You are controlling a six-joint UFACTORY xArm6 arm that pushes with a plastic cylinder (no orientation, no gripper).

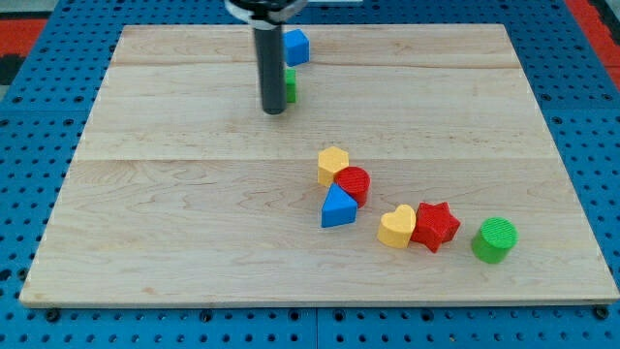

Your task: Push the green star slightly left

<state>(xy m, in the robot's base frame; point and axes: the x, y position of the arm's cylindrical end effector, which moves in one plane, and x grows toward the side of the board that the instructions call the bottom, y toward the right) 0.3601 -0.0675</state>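
A green block (290,84), mostly hidden behind my rod, sits near the view's top centre; its shape cannot be made out, though it is likely the green star. My tip (274,111) rests on the board just left of and below this green block, touching or nearly touching it. A blue block (295,46) lies just above the green one.
A cluster lies right of centre: a yellow hexagon (332,164), a red cylinder (354,183), a blue triangle (337,207), a yellow heart (396,227), a red star (435,225) and a green cylinder (495,239). The wooden board (174,213) sits on a blue pegboard.
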